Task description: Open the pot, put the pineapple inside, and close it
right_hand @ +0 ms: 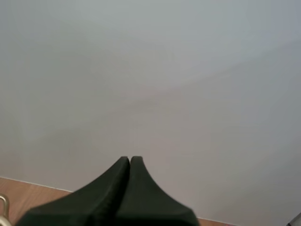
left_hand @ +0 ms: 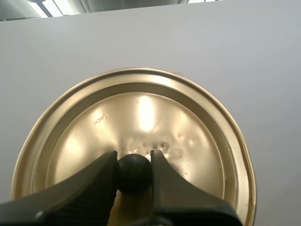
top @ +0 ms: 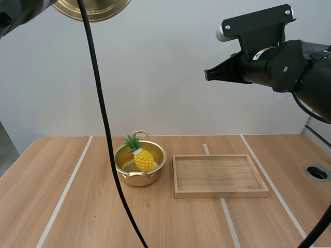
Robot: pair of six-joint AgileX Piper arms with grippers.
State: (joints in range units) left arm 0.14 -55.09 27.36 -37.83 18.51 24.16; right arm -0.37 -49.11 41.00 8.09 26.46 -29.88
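The pineapple (top: 144, 159) sits inside the pot (top: 135, 180), leaves tilted up toward the rim away from the tray; it seems to rest on the bottom, though the pot's wall hides its base. The pot stands open on the worktop (top: 62, 206). Its lid (top: 93, 8) hangs high above the pot and a little to the side away from the tray. In the left wrist view the left gripper (left_hand: 134, 154) holds that lid (left_hand: 141, 113) by its black knob (left_hand: 134, 173), its fingers (left_hand: 94, 188) pinching the knob from both sides. The wooden tray (top: 220, 194) lies just beside the pot, apart from it. The right gripper (top: 209, 74) hovers high over the tray, well above the pot, its fingers pressed together as one dark wedge, gripping nothing.
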